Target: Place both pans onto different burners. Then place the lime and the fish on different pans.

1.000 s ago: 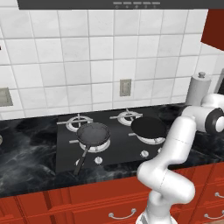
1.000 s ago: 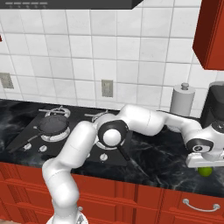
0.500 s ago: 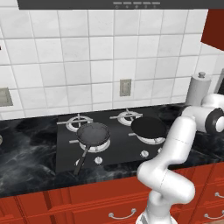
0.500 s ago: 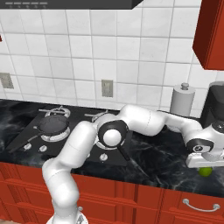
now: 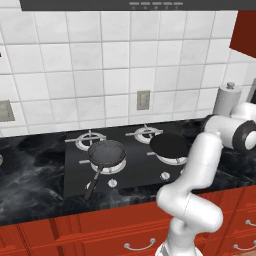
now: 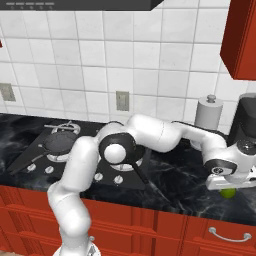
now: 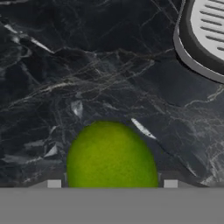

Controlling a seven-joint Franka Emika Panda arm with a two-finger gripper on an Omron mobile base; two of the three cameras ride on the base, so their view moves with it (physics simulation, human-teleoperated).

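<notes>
While the arm reaches far out past the right end of the cooktop [image 5: 120, 165], the tool [image 6: 227, 181] hangs low over the dark marble table [image 6: 185, 185] with the lime [image 7: 111, 157] between its fingertips [image 7: 54, 183], one tip showing at each side of the fruit. The tips sit right at the lime's flanks and hold it. In the right base view the lime [image 6: 228, 192] shows as a green spot just below the hand, held just above the table well to the right of the cooktop, near the table's front edge. On the cooktop, the grey-black pan [image 5: 106, 152] sits on the front left burner, its long handle [image 5: 93, 178] pointing toward the front edge. The plain black pan [image 5: 170, 145] sits on the front right burner, beside the first pan and apart from it. Behind the cooktop's right end stand a grey canister [image 6: 208, 113] and, further right, a dark appliance [image 6: 247, 117]. A round grey vented base [image 7: 203, 35] lies near the lime in the hand view.
</notes>
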